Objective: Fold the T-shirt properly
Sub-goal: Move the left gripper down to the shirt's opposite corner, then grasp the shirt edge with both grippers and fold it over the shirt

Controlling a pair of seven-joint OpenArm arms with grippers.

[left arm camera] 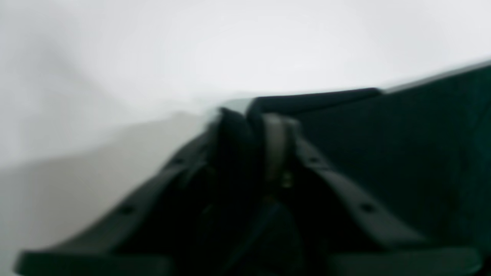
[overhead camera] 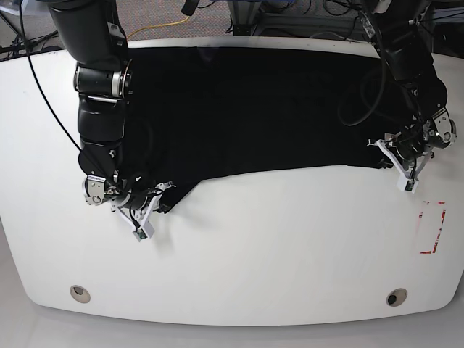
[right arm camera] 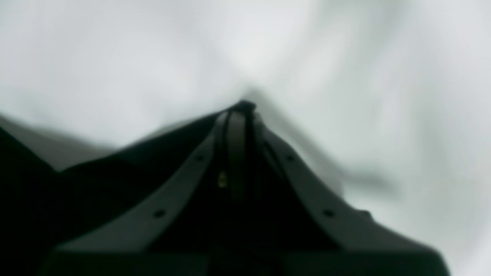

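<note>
1. The T-shirt (overhead camera: 254,109) is lying spread flat across the far half of the white table (overhead camera: 290,246), reaching the far edge; its near hem is running left to right roughly across the middle of the table.
2. The right hand (overhead camera: 156,199) (on the left of the base view) is sitting at the shirt's near-left corner. In its wrist view the fingers (right arm camera: 236,130) are pressed together with a nub of black cloth (right arm camera: 245,105) showing at the tips, so it is pinching the shirt corner.
3. That corner is bunching up a little around the right hand; the rest of the hem is lying smooth.
4. The left hand (overhead camera: 395,156) (right of the base view) is sitting at the shirt's near-right corner, raised a little above the table.
5. In the left wrist view the fingers (left arm camera: 274,142) are nearly together, with black fabric (left arm camera: 383,153) touching them and spreading off to one side; the frame is blurred, so I cannot tell whether the cloth is actually clamped.
6. A red tape rectangle (overhead camera: 433,227) is marking the table near the right edge, well apart from the shirt.
7. Cables (overhead camera: 362,94) from the left arm are hanging over the shirt's right part.
</note>
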